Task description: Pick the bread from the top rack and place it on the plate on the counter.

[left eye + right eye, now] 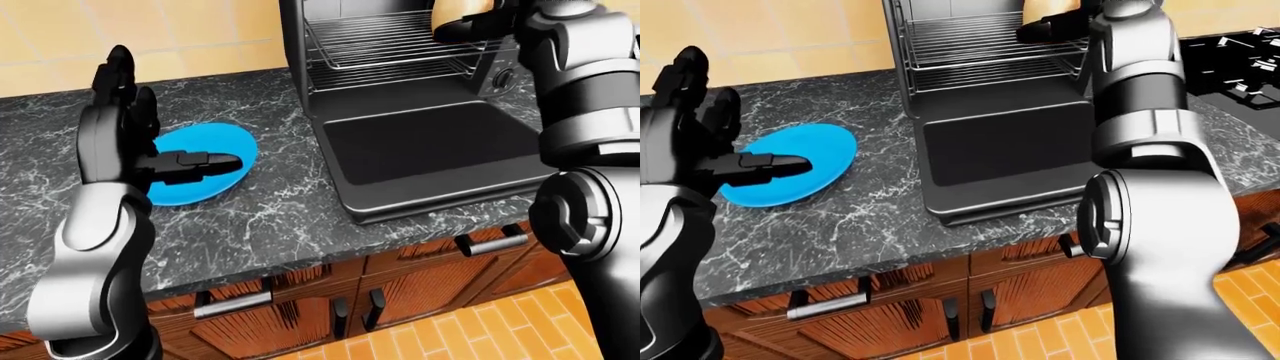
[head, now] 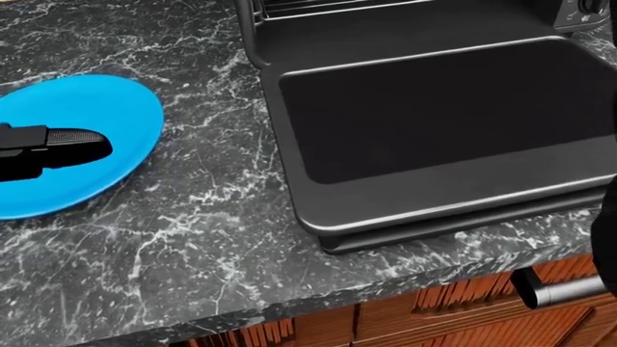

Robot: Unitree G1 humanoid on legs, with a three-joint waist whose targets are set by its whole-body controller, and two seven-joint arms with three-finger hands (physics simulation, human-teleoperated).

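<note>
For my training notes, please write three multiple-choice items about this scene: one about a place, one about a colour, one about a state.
1. Where does the plate lie?
A. on the counter, to the left of the oven in the left-eye view
B. on the oven door
C. on the floor

2. What colour is the plate?
A. white
B. blue
C. red

3. In what state is the oven door?
A. shut
B. taken off
C. folded down open

Answers: 1 A, the plate rests on the dark marble counter, left of the oven. 2 B, it is bright blue in all views. 3 C, the door lies flat and the wire racks show inside, where the right hand reaches beside the bread.
</note>
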